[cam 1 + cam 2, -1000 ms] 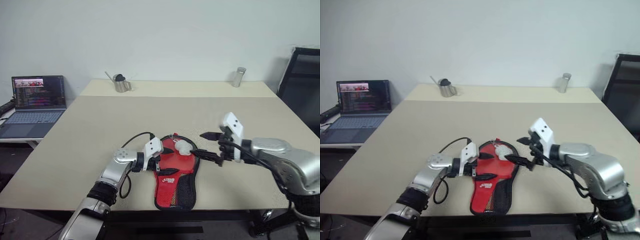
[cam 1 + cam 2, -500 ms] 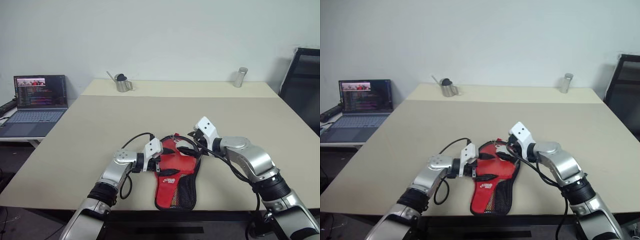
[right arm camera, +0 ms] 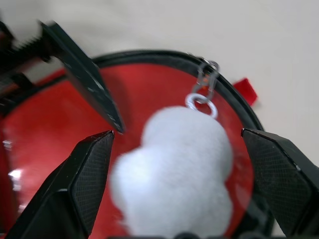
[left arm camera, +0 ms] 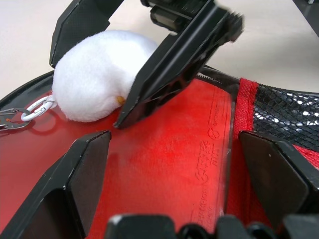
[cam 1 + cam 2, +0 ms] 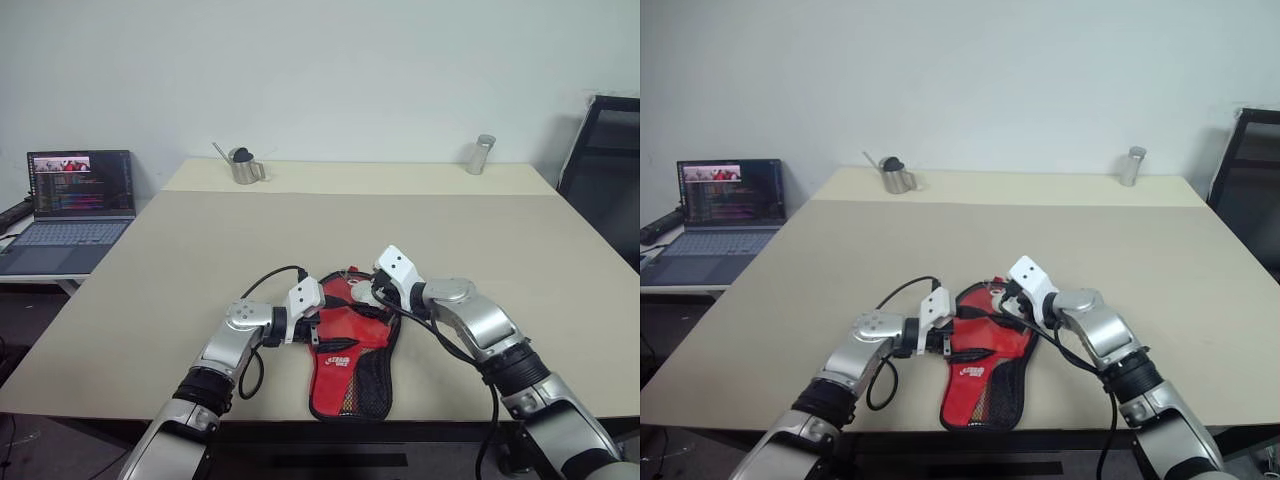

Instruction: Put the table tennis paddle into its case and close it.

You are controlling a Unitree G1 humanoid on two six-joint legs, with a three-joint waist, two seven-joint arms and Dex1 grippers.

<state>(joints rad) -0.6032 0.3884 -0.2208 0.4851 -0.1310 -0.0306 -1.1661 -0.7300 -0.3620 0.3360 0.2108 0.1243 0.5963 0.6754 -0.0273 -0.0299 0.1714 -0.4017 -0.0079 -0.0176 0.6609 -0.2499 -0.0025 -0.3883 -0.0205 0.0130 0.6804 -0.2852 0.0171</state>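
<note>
Red fabric of the case (image 5: 350, 345) lies near the bench's (image 5: 200, 250) front edge, its round end partly hidden by both claws; whether the paddle is inside cannot be made out. The right claw (image 4: 112, 74), fingers apart, straddles the white charm (image 3: 174, 169) without clamping it. The left claw (image 4: 184, 179), fingers spread, hovers over the case.

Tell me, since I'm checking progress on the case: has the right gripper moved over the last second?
Yes. The right gripper has swung in toward the robot's left, from beside the case to over its round end, open around the white charm.
</note>
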